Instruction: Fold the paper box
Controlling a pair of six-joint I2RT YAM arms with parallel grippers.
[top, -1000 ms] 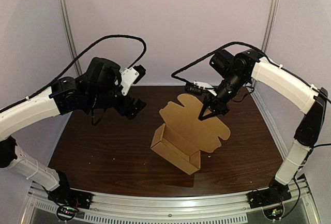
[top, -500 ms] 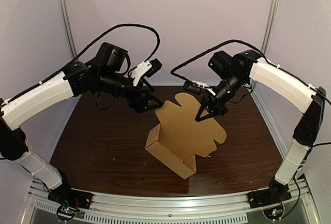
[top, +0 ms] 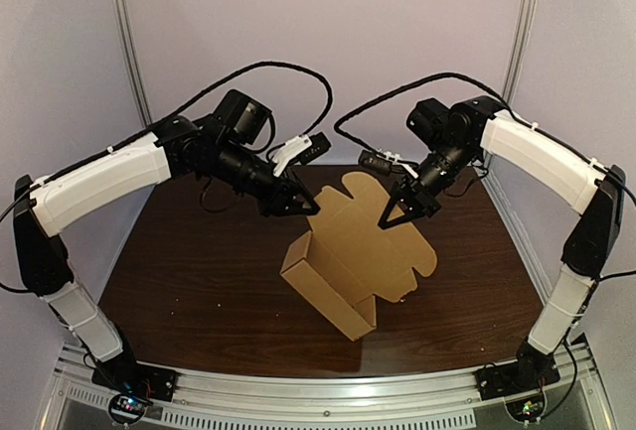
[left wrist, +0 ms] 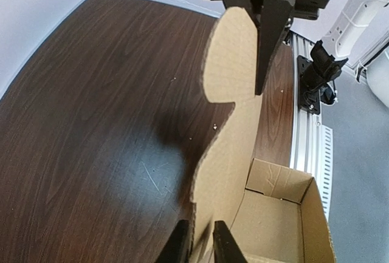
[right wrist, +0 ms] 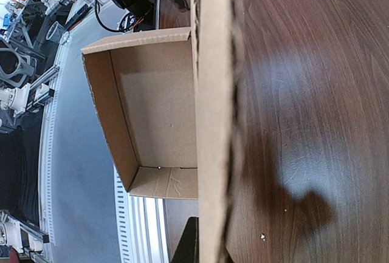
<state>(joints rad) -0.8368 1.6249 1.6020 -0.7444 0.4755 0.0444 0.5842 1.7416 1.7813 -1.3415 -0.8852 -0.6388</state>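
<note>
**Op:** From overhead, the paper box sits near the middle of the table with its open tray toward the near edge. I've got the lid flap stood up so it can swing over the tray.

**Spotter:** And the arms?

**Op:** Both reach in from the left and right sides, wrists angled down. The right gripper is clenched on the flap's right side. The left gripper is at its left edge.

**Spotter:** Left wrist view?

**Op:** My fingers straddle the flap's edge, and the tray lies just beyond. I can't tell whether they're pinching it or only bracketing it.

**Spotter:** Right wrist?

**Op:** The flap runs edge-on through the centre, with one finger pressed beside it at the bottom. The tray's inside is open on the left, ready for closing, I'd judge.
</note>
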